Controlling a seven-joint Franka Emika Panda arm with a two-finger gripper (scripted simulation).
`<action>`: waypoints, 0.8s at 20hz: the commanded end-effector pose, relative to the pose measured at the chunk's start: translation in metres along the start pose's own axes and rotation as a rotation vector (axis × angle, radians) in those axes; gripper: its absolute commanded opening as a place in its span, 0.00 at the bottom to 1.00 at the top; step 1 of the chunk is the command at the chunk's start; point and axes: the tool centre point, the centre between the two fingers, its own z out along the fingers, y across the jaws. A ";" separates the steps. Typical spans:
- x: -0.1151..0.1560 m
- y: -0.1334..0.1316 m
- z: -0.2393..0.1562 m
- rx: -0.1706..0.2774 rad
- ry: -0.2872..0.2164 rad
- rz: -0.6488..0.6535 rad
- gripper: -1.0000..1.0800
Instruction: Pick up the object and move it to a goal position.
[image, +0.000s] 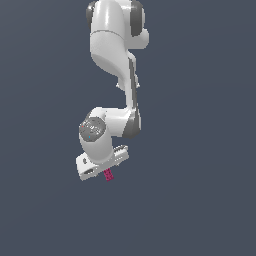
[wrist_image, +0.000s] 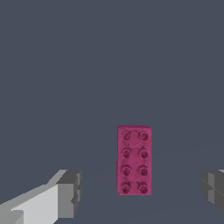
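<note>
Your gripper (wrist_image: 140, 192) hangs spread wide, grasping nothing; the pink brick (wrist_image: 134, 160) lies flat between its fingers (wrist_image: 70, 192), touching neither; you're at the approach step; next, lower and close on it.

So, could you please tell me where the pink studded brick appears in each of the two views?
Exterior view: the pink brick peeks out just under the white tool, low in the picture, partly hidden by it.
Wrist view: the brick lies right of centre in the lower half, eight studs up, between the two grey fingertips, touching neither.
Shared landmark: the tool itself, spread on either side of the brick.
</note>
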 end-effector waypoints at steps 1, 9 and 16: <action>0.000 0.000 0.009 0.001 -0.001 -0.001 0.96; -0.001 -0.001 0.045 0.001 -0.001 -0.004 0.96; 0.000 0.000 0.045 0.001 -0.001 -0.004 0.00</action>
